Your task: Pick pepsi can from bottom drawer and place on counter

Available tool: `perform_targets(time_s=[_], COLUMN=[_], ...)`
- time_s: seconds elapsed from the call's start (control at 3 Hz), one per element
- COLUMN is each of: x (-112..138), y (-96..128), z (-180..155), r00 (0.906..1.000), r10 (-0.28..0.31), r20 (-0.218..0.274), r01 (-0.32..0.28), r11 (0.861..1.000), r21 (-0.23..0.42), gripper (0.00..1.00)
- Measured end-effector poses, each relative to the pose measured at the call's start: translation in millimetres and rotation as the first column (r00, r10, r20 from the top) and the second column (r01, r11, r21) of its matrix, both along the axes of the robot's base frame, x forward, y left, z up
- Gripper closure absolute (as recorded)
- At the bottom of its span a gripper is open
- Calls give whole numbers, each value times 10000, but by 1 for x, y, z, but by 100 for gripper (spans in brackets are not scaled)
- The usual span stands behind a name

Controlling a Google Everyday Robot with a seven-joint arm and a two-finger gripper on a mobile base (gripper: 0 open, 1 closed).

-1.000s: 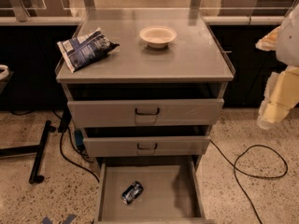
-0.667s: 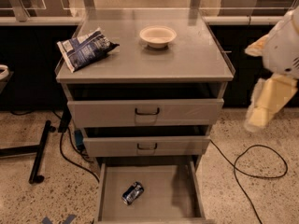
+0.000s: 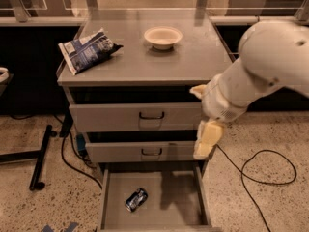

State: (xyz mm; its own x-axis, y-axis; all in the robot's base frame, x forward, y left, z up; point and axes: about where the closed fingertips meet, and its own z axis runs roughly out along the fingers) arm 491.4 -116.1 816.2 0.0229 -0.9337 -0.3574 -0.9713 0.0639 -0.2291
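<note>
My arm is coming in from the right side of the view, where it was hanging beside the cabinet a second ago, and now my pincer (image 3: pixel 206 141) is pointing downward in front of the right end of the middle drawer (image 3: pixel 145 152). It is hanging just above the right wall of the bottom drawer (image 3: pixel 179 204). The pincer is fully open, and it is carrying nothing, because the pepsi can (image 3: pixel 136 199) is lying on its side on the drawer floor, below the pincer and well to its left, exactly where it was lying before. The drawer is standing fully open, so nothing is blocking the way down. The counter (image 3: pixel 159 64) is lying above the pincer and to its left; a bowl (image 3: pixel 163 36) is sitting near its middle and a snack bag (image 3: pixel 87 50) on its far left part, and neither of them is changing place. I am judging that I am only beginning the approach: the reaching is under way, the grasp is not yet made. For the next move I am expecting to need more travel to the left and downward, while I am keeping away from the drawer wall under me.
</note>
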Motion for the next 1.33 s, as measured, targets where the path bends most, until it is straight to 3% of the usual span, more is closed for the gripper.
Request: perform_targets(time_s=[0.33,0.67,1.0,1.33], x=[22,40,41,41], y=[48,88,94,94], z=[-72,-125,-146,-146], r00=[9853,9450,9256,9256], r10=[1643,3122,3643,3642], r20=[470,975,1029,1029], r01=[-1669,-3219,-3750,-3749], r11=[9843,9405,9194,9196], r21=[571,1091,1184,1178], gripper=[0,0,0,0])
